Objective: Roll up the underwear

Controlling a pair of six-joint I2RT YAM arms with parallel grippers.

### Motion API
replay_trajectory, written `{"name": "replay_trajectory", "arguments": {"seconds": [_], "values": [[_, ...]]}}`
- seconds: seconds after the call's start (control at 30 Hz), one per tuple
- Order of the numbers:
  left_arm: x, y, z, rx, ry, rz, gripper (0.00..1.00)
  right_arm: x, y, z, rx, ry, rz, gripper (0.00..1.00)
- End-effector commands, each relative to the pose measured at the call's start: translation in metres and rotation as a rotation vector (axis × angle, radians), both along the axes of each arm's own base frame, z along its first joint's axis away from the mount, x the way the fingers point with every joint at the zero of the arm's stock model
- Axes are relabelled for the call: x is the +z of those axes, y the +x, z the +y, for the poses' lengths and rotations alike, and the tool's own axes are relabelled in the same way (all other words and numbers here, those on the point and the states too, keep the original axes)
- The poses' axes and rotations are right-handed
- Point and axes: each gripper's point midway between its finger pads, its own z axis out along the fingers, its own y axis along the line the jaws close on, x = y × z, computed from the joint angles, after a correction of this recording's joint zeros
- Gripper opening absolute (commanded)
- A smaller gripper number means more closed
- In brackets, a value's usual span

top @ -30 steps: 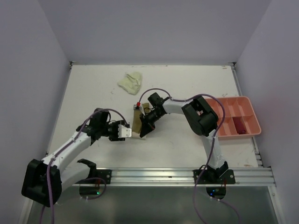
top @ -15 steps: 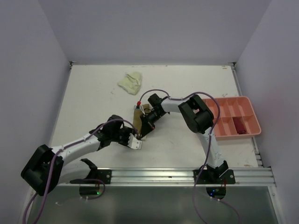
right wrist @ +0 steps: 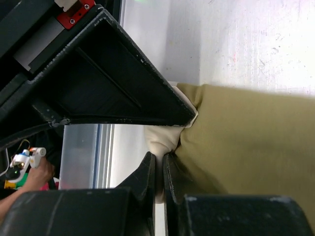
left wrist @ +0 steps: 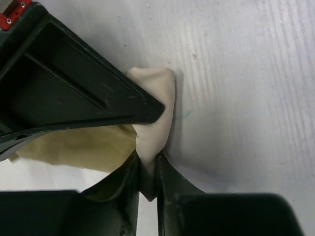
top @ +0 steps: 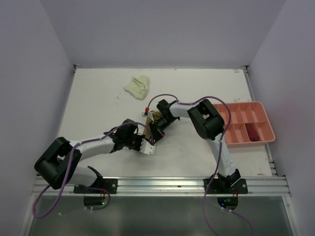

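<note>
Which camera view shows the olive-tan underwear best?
The right wrist view: the olive-tan underwear fills its right half, close and sharp. The left wrist view shows only a small patch; from above it is almost wholly hidden.

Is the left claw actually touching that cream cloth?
Touching. The left wrist view shows the cream cloth squeezed between the fingers of the left claw, pressed against both.

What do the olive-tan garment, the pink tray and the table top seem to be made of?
The olive-tan garment: soft matte cloth, probably knit; it folds and bunches.
The pink tray: likely moulded plastic, smooth, with thin even dividers.
The table top: hard white board, slightly glossy, with fine grain-like streaks; its core is not visible.
</note>
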Motion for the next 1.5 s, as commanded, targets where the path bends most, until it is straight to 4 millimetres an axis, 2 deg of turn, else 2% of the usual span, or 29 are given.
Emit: {"name": "replay_trajectory", "arguments": {"seconds": [0.0,0.03,0.07,0.17,0.23,0.27,0.33,0.37,0.4,0.47,0.5,0.53,0.57,0.6,0.63,0.67,0.7,0.73,0.77,0.8,0.83,0.87,0.9,0.97,1.0,1.1,1.17,1.33,1.47], "values": [[0.0,0.005,-0.002,0.035,0.04,0.039,0.12,0.0,0.005,-0.003,0.011,-0.005,-0.038,0.07],[-0.005,-0.004,0.003,0.04,0.062,0.088,0.04,0.003,0.01,-0.003,0.005,-0.013,-0.063,0.12],[-0.005,-0.006,0.003,0.047,0.065,0.108,0.01,0.006,0.013,-0.003,0.0,-0.017,-0.076,0.23],[-0.008,-0.023,0.008,0.063,0.089,0.215,0.0,0.027,0.037,-0.005,-0.052,-0.018,-0.144,0.48],[-0.01,-0.033,0.013,0.079,0.123,0.284,0.0,0.044,0.064,-0.012,-0.119,-0.015,-0.178,0.55],[-0.013,-0.038,0.015,0.087,0.14,0.325,0.0,0.057,0.075,-0.016,-0.147,-0.007,-0.21,0.62],[-0.014,-0.046,0.019,0.101,0.175,0.391,0.0,0.077,0.107,-0.032,-0.229,-0.007,-0.264,0.65],[-0.013,-0.049,0.019,0.103,0.179,0.414,0.0,0.098,0.119,-0.039,-0.259,0.017,-0.312,0.67],[-0.008,-0.049,0.017,0.115,0.183,0.44,0.0,0.106,0.136,-0.054,-0.312,0.01,-0.342,0.67],[-0.01,-0.06,0.013,0.104,0.201,0.548,0.0,0.136,0.147,-0.07,-0.359,0.033,-0.422,0.67],[-0.007,-0.065,0.016,0.109,0.215,0.613,0.0,0.144,0.156,-0.084,-0.393,0.009,-0.482,0.67],[-0.004,-0.062,0.006,0.096,0.187,0.674,0.0,0.152,0.157,-0.091,-0.403,0.007,-0.523,0.67],[-0.003,-0.056,0.007,0.113,0.171,0.713,0.0,0.151,0.152,-0.097,-0.396,0.004,-0.558,0.67],[-0.003,-0.059,0.01,0.12,0.186,0.771,0.0,0.172,0.15,-0.105,-0.411,0.0,-0.644,0.67],[-0.007,-0.052,0.004,0.107,0.175,0.818,0.0,0.177,0.146,-0.108,-0.405,-0.002,-0.683,0.67],[-0.009,-0.048,0.006,0.114,0.182,0.857,0.0,0.176,0.137,-0.112,-0.399,-0.003,-0.694,0.67],[-0.01,-0.05,0.013,0.143,0.199,0.931,0.0,0.19,0.131,-0.115,-0.4,0.012,-0.745,0.66],[-0.023,-0.052,0.014,0.138,0.22,1.022,0.0,0.193,0.126,-0.117,-0.396,0.011,-0.768,0.66],[-0.02,-0.037,0.008,0.135,0.203,1.035,0.0,0.186,0.114,-0.12,-0.374,-0.002,-0.759,0.65],[-0.018,-0.036,0.014,0.162,0.208,1.108,0.0,0.184,0.106,-0.116,-0.337,0.006,-0.793,0.65],[-0.029,-0.036,0.015,0.157,0.213,1.17,0.0,0.189,0.099,-0.117,-0.327,-0.01,-0.848,0.65],[-0.027,-0.022,0.01,0.155,0.192,1.166,0.0,0.176,0.087,-0.118,-0.29,-0.046,-0.852,0.64],[-0.026,-0.021,0.014,0.167,0.188,1.208,0.0,0.172,0.07,-0.105,-0.199,-0.039,-0.915,0.64],[-0.034,-0.016,0.015,0.156,0.183,1.234,0.0,0.156,0.055,-0.1,-0.12,-0.106,-1.012,0.63],[-0.033,-0.012,0.014,0.159,0.184,1.237,0.0,0.151,0.038,-0.085,-0.055,-0.089,-1.034,0.62],[-0.048,-0.013,0.015,0.151,0.213,1.299,0.0,0.124,0.024,-0.068,0.028,-0.12,-1.077,0.61],[-0.055,-0.016,0.02,0.144,0.24,1.299,0.0,0.107,0.024,-0.057,0.062,-0.122,-1.116,0.6],[-0.061,-0.021,0.024,0.141,0.259,1.312,0.01,0.083,0.025,-0.026,0.081,-0.086,-1.179,0.63],[-0.061,-0.019,0.024,0.143,0.258,1.306,0.01,0.064,0.017,-0.008,0.129,-0.062,-1.181,0.64]]}}
